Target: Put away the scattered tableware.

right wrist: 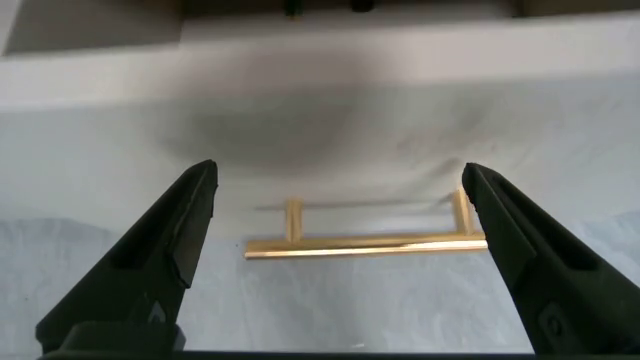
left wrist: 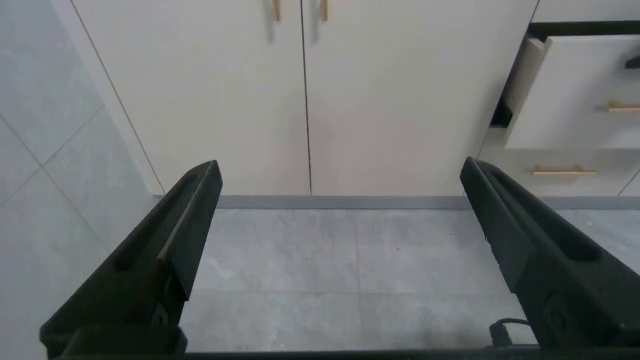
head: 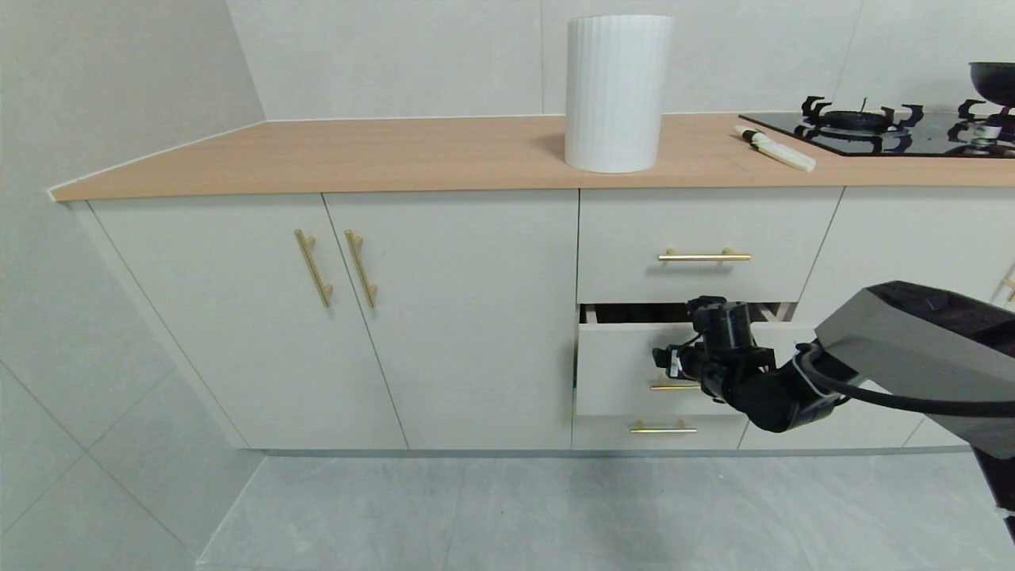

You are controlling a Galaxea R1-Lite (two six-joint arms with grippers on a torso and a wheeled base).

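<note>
A cream-coloured, knife-like utensil [head: 775, 148] lies on the wooden counter [head: 396, 155] beside the hob. Below it, the middle drawer [head: 622, 365] stands pulled partly out; its inside is hidden. My right gripper [head: 672, 369] is just in front of that drawer's gold handle [head: 674, 387]. In the right wrist view the gripper [right wrist: 338, 175] is open, with the handle [right wrist: 365, 243] a little beyond its fingers and not touched. My left gripper [left wrist: 340, 175] hangs open and holds nothing, low over the floor and facing the cabinet doors [left wrist: 305, 90].
A tall white ribbed container [head: 614, 91] stands on the counter. A black gas hob [head: 880, 127] with a dark pot [head: 995, 79] is at the far right. The top drawer [head: 704, 238] is closed. Grey tiled floor [head: 507, 515] lies open before the cabinets.
</note>
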